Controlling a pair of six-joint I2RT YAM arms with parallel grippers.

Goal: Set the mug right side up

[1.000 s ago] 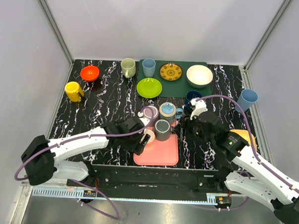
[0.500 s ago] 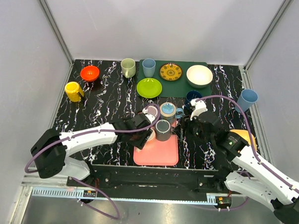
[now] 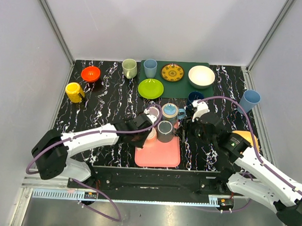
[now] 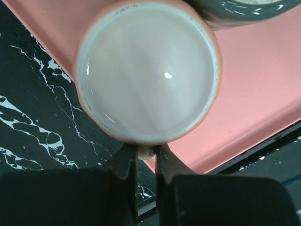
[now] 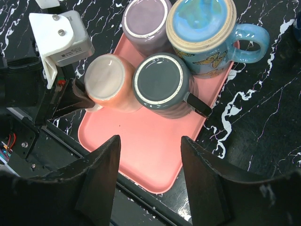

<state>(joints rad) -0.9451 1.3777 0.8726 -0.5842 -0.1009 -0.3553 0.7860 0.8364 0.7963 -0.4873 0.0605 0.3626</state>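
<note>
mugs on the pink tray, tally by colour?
purple mug: 1
blue mug: 1
grey mug: 1
peach mug: 1
Total: 4 on the pink tray

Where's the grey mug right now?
In the right wrist view, the grey mug sits upside down on the pink tray, right of the peach mug, with the blue mug just beyond it.
</note>
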